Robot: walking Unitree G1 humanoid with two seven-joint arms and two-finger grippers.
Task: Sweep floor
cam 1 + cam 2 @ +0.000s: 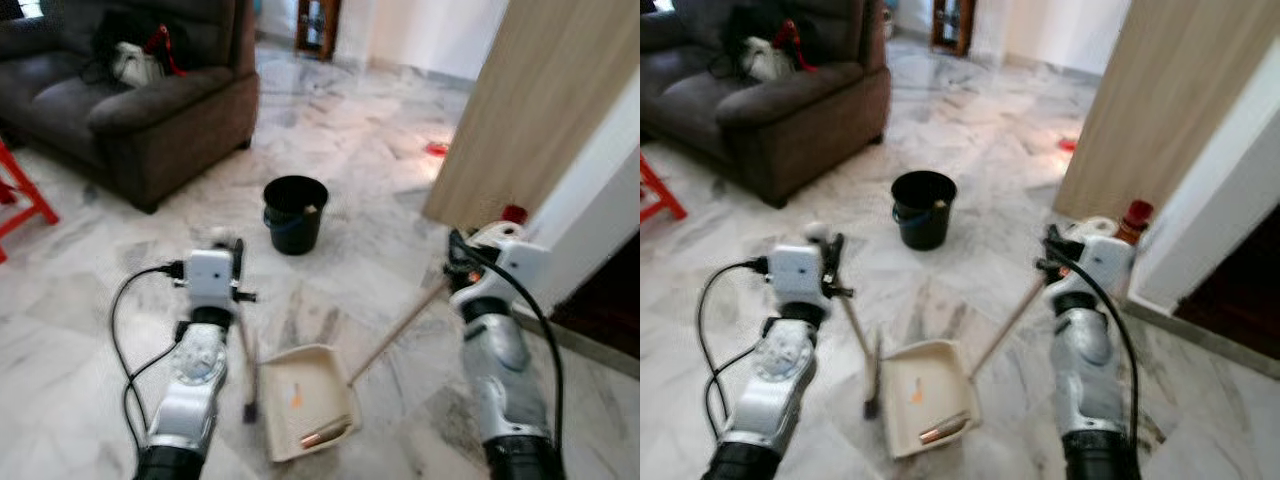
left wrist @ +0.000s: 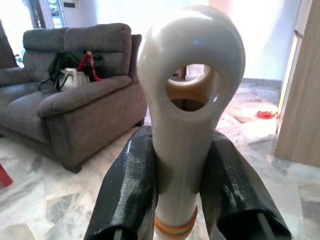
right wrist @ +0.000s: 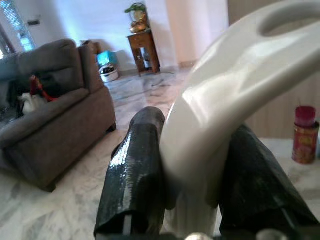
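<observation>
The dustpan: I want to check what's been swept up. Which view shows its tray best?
The left eye view: the dustpan lies open on the floor, debris inside. The right eye view shows it likewise. The right wrist view shows just its handle top in the right claw.

A dark sofa (image 1: pixel 130 100) fills the upper left, a red stool (image 1: pixel 22 200) sits at the left edge, and a wooden door (image 1: pixel 540 110) stands upper right.

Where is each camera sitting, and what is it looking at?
Left eye: head, looking down at cream plastic dustpan, black bucket; both arms.
Right eye: head, same scene.
Left wrist: black fingers clamping white broom handle.
Right wrist: fingers clamping white dustpan handle.
Both wrists share the grey sofa.
</observation>
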